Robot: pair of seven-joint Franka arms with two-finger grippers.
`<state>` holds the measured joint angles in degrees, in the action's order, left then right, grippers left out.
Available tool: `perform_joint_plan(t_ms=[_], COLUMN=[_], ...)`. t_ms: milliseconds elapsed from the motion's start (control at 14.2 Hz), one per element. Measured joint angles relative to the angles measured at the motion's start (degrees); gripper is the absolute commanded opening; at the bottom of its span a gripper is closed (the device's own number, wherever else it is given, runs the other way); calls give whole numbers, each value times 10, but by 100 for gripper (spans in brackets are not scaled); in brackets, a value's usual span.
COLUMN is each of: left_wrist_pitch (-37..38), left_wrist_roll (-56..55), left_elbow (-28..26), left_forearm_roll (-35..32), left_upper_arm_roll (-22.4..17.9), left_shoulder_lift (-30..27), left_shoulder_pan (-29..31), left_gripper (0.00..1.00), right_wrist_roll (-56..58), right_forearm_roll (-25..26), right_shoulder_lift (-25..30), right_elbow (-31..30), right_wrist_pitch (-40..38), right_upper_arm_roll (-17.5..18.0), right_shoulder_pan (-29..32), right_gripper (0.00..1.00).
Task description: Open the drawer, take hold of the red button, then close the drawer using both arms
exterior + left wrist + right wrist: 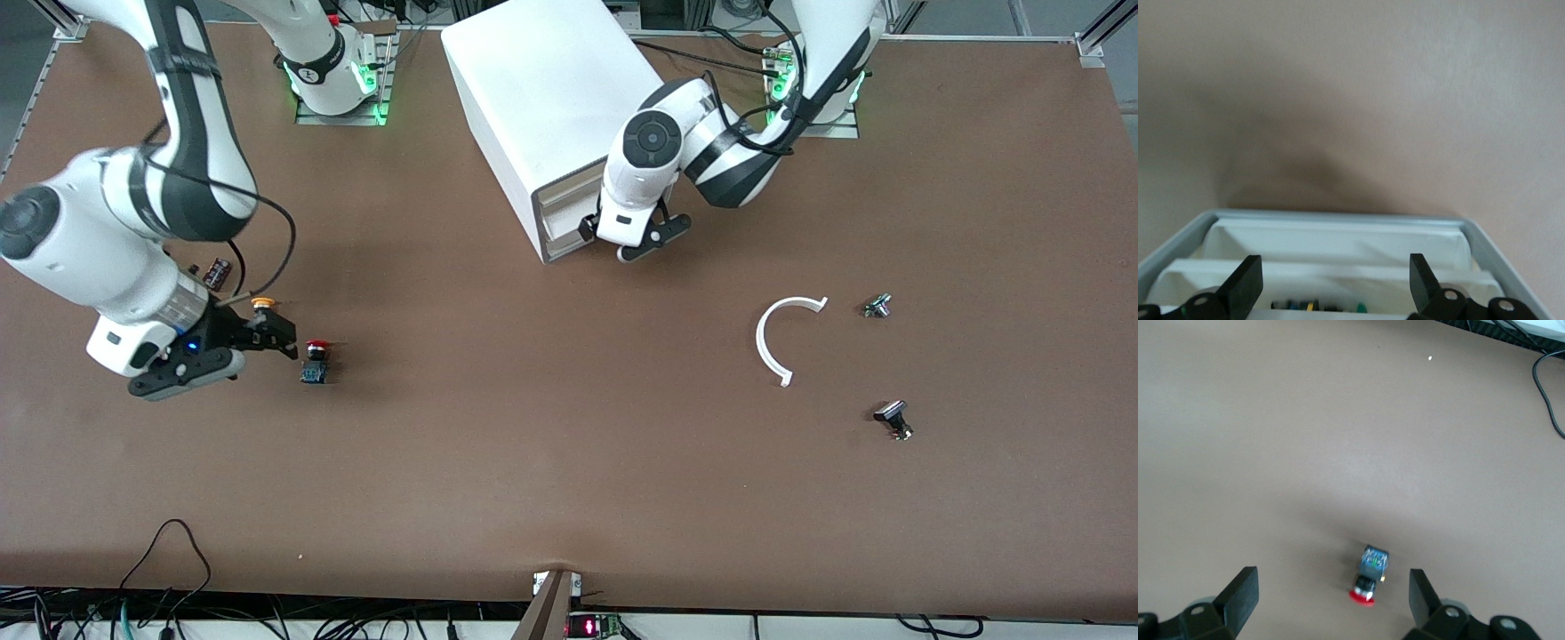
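The white cabinet (547,102) stands at the table's back middle, its drawers (567,206) facing the front camera. My left gripper (629,240) is open at the drawer fronts, holding nothing. In the left wrist view its fingers (1246,285) straddle the white drawer ledges (1338,241), and a narrow gap (1313,305) shows small coloured parts. The red-capped button (315,360) lies on the table toward the right arm's end. My right gripper (277,342) is open, high above the table. In the right wrist view the button (1370,577) lies ahead of the open gripper (1331,600), red cap toward it.
A yellow-capped button (262,304) and a small dark part (217,271) lie by the right gripper. A white C-shaped strip (782,342) and two small parts (877,306) (893,418) lie toward the left arm's end. Cables (169,551) hang at the front edge.
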<state>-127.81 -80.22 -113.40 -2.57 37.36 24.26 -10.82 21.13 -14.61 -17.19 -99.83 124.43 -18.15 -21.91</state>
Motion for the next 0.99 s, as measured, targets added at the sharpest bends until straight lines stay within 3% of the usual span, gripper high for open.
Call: perform_joint_plan(t_ms=[283, 424, 707, 989], left_wrist_pitch=[1, 1, 1, 65], left_wrist_roll=[-6, -6, -5, 50], left_elbow=[-8, -9, -9, 33], left_forearm_roll=[1, 1, 1, 1], left_upper_arm_roll=[10, 10, 11, 10], left_shoulder_lift=[3, 7, 9, 6], left_shoulder_pan=[0, 0, 2, 31], left_gripper=[97, 97, 98, 98], right_wrist_roll=[-44, -101, -183, -206], right_forearm_roll=[62, 108, 151, 154], right_shoulder_lift=[59, 94, 164, 224], right_elbow=[0, 1, 2, 2], right_wrist_pitch=[-74, -114, -195, -261], right_upper_arm_roll=[-2, 18, 174, 260], right_shoulder_pan=[1, 9, 131, 240], right_gripper=[100, 100, 100, 100])
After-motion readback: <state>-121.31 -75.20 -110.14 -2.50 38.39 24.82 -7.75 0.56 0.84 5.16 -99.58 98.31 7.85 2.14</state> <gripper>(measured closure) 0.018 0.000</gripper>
